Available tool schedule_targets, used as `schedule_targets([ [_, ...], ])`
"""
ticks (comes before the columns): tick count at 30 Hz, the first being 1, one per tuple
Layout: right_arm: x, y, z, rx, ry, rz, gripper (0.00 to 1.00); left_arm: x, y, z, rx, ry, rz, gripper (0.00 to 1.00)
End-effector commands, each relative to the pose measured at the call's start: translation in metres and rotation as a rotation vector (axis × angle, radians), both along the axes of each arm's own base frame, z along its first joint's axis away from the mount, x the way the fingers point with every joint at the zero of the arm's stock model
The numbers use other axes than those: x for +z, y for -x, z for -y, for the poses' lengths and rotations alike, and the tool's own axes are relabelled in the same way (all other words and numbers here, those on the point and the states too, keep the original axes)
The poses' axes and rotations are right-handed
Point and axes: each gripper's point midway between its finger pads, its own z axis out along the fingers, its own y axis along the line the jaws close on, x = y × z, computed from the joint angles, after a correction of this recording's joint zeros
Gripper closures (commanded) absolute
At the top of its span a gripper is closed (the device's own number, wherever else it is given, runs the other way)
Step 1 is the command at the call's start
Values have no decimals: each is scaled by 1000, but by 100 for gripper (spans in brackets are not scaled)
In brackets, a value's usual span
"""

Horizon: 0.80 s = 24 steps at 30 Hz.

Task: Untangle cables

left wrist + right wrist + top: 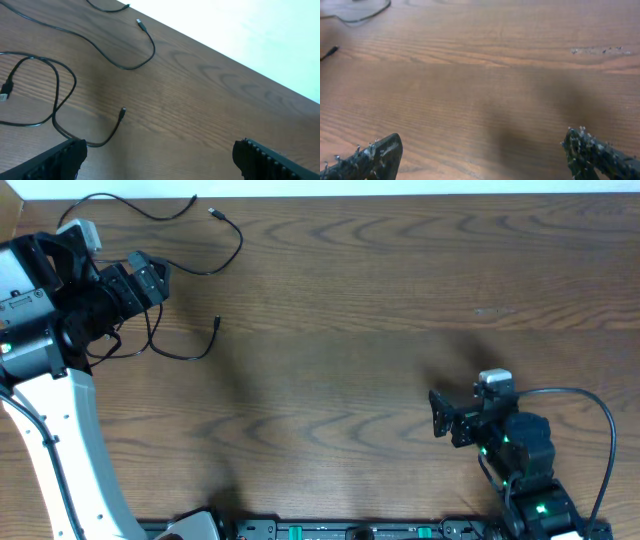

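A thin black cable [236, 248] with a small plug curves across the far left of the table; it also shows in the left wrist view [150, 52]. Another black cable [120, 198] arcs along the back edge. A shorter black cable [192, 357] loops just in front of my left gripper [157, 282], and its loop lies near the left finger in the left wrist view [59, 107]. My left gripper [160, 161] is open and empty above the wood. My right gripper [445, 420] is open and empty at the front right, far from the cables. No white cable shows.
The wooden table [380, 310] ends at a pale back edge [240, 30]. In the right wrist view my gripper [482, 155] hovers over bare wood, with a cable bend [357, 20] and a plug tip [330, 51] far off at upper left.
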Motion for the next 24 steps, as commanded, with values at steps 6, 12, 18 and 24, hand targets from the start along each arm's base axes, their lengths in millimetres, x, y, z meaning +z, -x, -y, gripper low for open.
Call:
schedule_targets([
  [6,-3,2,11,-40,2,81,1,1,0,-1,-9,-7,5,2],
  [12,-2,5,12,-33,7,132,1,1,0,-1,-9,-7,6,2],
  [18,6,6,16,-50,-2,185,1,1,0,-1,-9,-7,5,2],
  [24,12,6,23,-79,-7,221,1,1,0,-1,-9,-7,5,2],
])
